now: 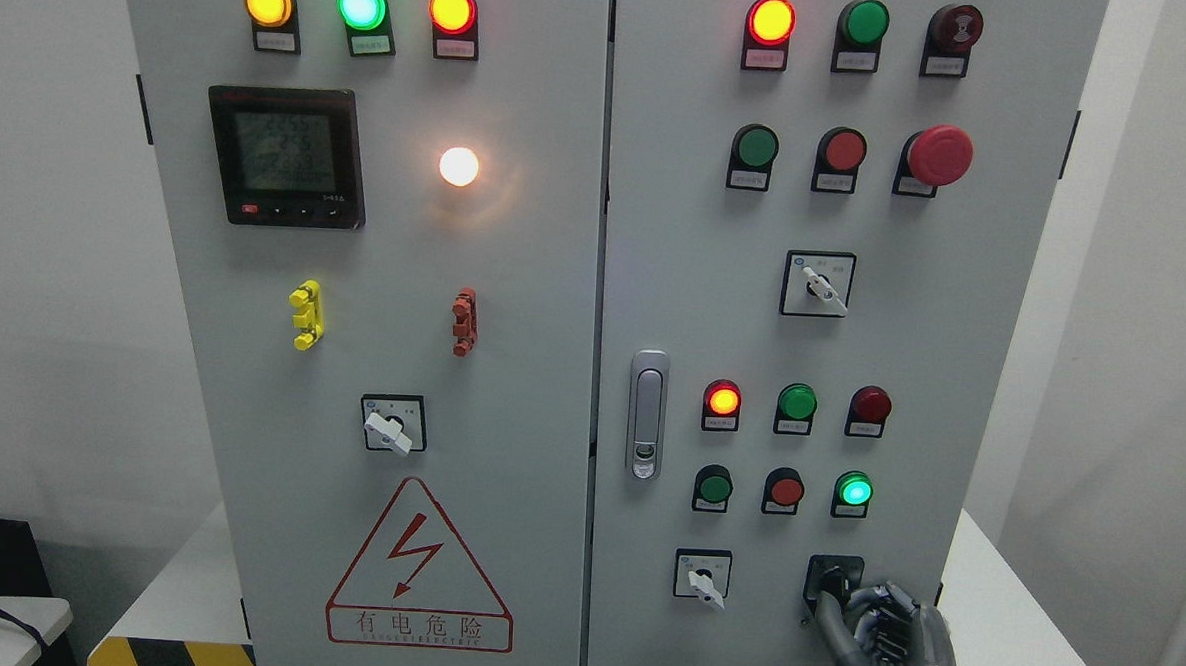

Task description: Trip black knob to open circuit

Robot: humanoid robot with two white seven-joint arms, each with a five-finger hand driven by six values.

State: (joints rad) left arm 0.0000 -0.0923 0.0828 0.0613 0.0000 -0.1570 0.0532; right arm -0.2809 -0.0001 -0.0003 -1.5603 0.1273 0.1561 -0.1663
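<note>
Your right hand [885, 626] has its fingers [841, 606] curled onto the black knob [830, 582], low on the right door of the electrical cabinet [658, 226], right of a white selector switch [702, 578], placed to turn it and trip the circuit.

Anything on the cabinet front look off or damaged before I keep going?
Nothing stands out. The grey cabinet doors look shut and undamaged, lamps and switches sit straight. The right hand is at the black knob, lower right; its grip is unclear.
</note>
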